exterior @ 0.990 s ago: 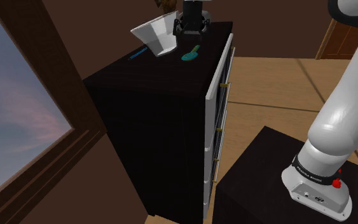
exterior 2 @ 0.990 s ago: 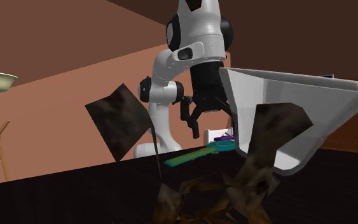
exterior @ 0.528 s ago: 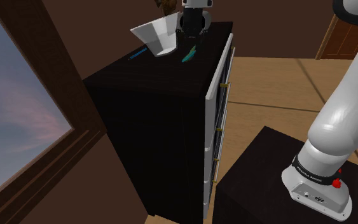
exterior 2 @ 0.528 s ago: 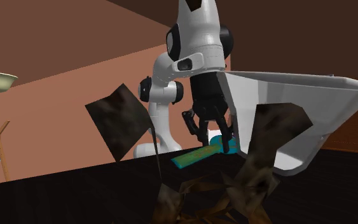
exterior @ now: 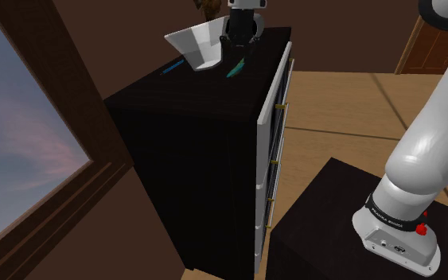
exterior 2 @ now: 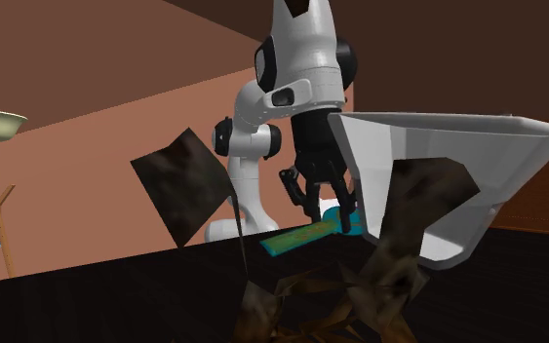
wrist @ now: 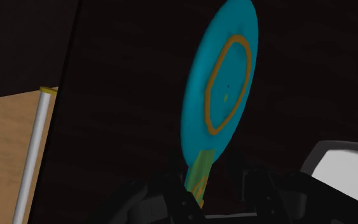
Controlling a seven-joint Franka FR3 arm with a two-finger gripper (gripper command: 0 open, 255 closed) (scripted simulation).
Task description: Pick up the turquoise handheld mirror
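Note:
The turquoise hand mirror (exterior: 235, 68) is tipped up on edge over the dark dresser top (exterior: 198, 103), close beside a white bowl (exterior: 196, 44). My gripper (exterior: 239, 49) comes down on it from above and is shut on its handle end. In the second exterior view the gripper (exterior 2: 329, 216) clasps the mirror (exterior 2: 306, 236) where head and green handle meet, and the handle slants down toward the dresser. In the wrist view the mirror's round face (wrist: 222, 89) with its orange ring stands out beyond the gripper (wrist: 214, 186), the handle between the fingers.
The white bowl (exterior 2: 457, 166) stands right against my gripper's side. A small blue stick (exterior: 172, 69) lies on the dresser near the bowl. A brown leafy object (exterior 2: 360, 292) stands at the dresser's far end. The dresser's drawer front (exterior: 271, 119) faces my stand (exterior: 333, 231).
One second ago the mirror lay flat with my gripper open above it. The gripper came down and shut on it, tipping it on edge. The bowl shifted slightly.

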